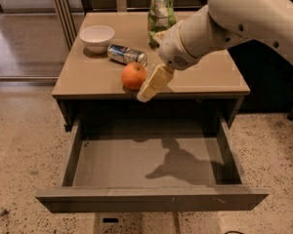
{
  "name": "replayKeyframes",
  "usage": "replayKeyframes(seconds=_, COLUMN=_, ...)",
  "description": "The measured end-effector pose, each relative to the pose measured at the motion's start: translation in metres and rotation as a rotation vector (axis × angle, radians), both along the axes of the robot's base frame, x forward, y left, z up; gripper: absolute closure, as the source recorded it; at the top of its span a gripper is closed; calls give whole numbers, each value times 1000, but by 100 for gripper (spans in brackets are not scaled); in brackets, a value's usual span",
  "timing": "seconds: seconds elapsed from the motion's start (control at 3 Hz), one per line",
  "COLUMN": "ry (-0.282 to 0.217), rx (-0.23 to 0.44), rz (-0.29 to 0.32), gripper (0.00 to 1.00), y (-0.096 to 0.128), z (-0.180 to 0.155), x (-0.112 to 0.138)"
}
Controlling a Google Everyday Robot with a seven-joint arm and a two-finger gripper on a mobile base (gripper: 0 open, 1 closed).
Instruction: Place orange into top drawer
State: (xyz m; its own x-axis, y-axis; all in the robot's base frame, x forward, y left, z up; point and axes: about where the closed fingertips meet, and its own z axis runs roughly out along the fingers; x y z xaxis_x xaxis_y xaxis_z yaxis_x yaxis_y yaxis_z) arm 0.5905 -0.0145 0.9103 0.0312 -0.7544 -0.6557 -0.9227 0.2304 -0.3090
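The orange [134,76] rests on the desk [88,77] near the front edge, just in front of a can [127,54] lying on its side. The gripper [147,90] hangs over that front edge, tilted down to the left, with its tip just beside the orange on the side away from the bowl – contact cannot be confirmed. The gripper is spread fully open. The arm [224,23] reaches in from the upper right.

The top drawer [151,199] is pulled fully out below the desk – its grey inside holds only the arm's shadow. A white bowl [96,35] stands at the back left, and a green bag [161,9] stands upright at the back centre.
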Motion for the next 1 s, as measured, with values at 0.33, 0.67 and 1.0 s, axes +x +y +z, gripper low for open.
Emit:
replayKeyframes(seconds=0.33, ry=-7, rx=-49, rz=-8, gripper=0, y=15, z=-18, x=4)
replayKeyframes(seconds=0.67, ry=-12, rx=-79, rz=-10, gripper=0, y=25, z=-27, x=10)
replayKeyframes(seconds=1.0, ry=-2, rx=-71, rz=-28, gripper=0, y=26, z=-33, x=19)
